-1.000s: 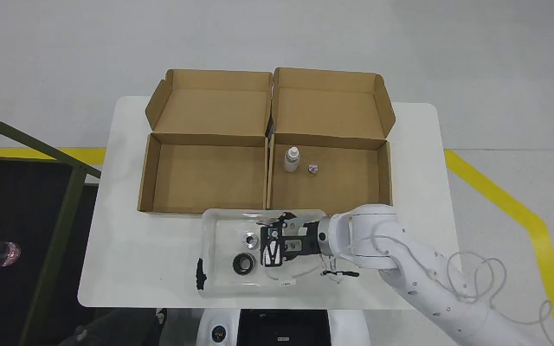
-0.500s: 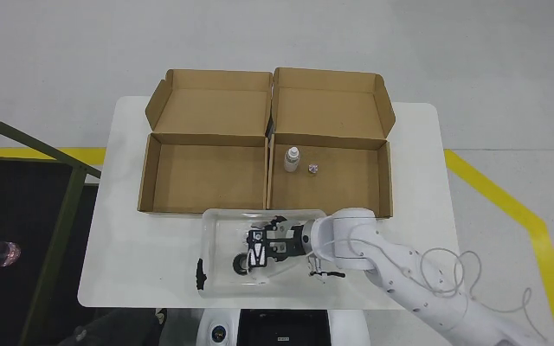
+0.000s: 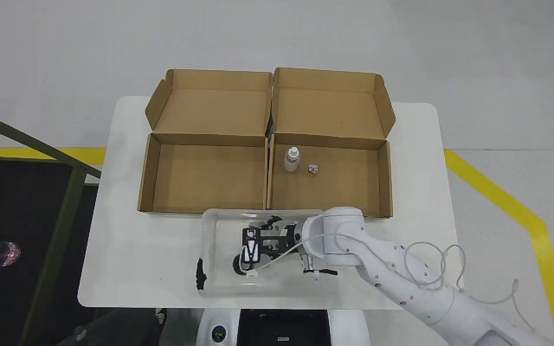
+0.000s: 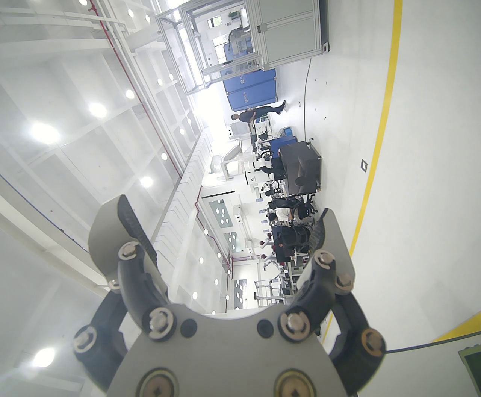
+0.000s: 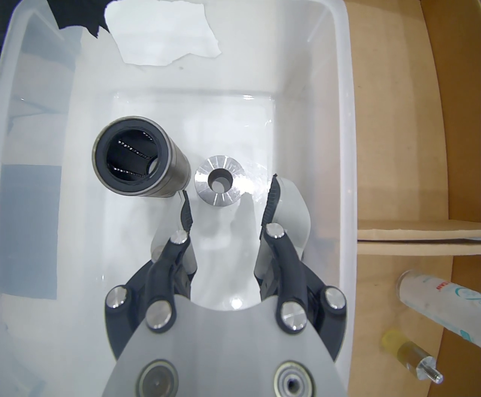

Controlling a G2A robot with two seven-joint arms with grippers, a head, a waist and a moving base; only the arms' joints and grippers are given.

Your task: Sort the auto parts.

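Right tool point(image 5: 228, 203), fingers apart, sits inside the clear plastic bin point(image 5: 340, 112), flanking the small silver metal bushing point(image 5: 219, 181). The black-bored steel cylindrical bearing point(image 5: 139, 156) lies just beside it. Left tool point(image 4: 225, 212): fingers apart.

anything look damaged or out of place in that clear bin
Only the clear bin itself: a torn white label with ragged edges and a ragged scrap of black tape sit at one end. The bearing and silver bushing look intact, with the right gripper open close by.
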